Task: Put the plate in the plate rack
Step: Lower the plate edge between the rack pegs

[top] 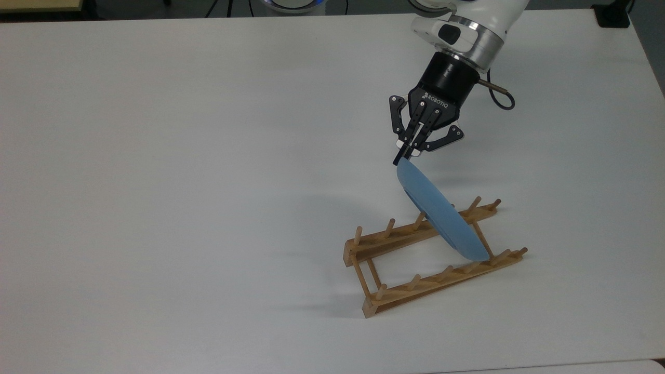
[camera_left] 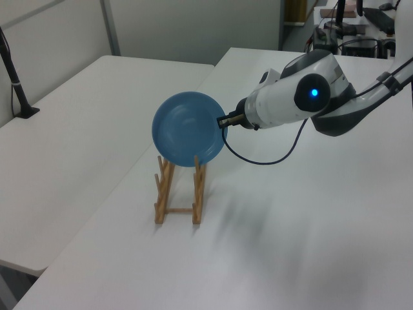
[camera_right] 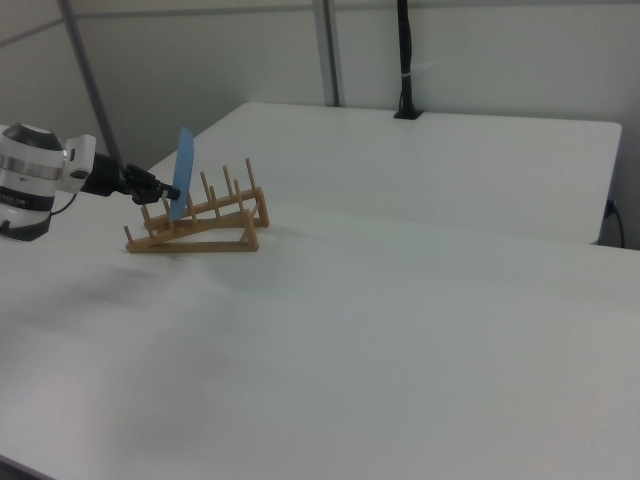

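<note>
I have the gripper (top: 402,158) pinched tight on the side rim of the plate (top: 439,215), fingers together on its edge. The plate stands on edge, nearly upright in the right view (camera_right: 180,185), its lower part down between the two rails of the plate rack (top: 415,259), toward the top view's right end of the rack. The rack sits on the white table (top: 182,156). In the left view the plate (camera_left: 187,129) faces the camera above the rack (camera_left: 177,194).
</note>
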Robot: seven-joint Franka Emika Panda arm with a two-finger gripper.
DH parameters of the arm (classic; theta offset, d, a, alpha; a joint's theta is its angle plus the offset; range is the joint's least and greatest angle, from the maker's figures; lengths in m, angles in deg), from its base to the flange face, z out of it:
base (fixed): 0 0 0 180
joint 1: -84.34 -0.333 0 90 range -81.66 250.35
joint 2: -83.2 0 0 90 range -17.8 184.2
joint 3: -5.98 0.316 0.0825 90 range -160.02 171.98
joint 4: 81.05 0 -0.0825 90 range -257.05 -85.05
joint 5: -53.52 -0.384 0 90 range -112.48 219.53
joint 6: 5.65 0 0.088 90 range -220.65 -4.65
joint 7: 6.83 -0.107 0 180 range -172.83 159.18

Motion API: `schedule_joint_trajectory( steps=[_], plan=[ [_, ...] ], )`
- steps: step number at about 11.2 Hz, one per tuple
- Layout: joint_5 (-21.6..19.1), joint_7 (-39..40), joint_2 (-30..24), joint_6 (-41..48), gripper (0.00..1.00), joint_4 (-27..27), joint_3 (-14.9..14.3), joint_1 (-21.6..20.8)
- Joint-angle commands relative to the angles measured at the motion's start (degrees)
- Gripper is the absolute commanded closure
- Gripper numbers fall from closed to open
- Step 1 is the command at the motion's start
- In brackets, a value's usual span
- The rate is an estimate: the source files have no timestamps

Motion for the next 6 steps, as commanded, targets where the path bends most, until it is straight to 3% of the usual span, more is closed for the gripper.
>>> schedule_joint_trajectory(
  steps=[1,6],
  plan=[
    [-9.87,-0.93,1.48,1.26,1.00,3.67,0.05,-0.56],
    [-17.71,-1.11,2.63,3.28,1.00,6.30,1.10,-0.47]
  ],
)
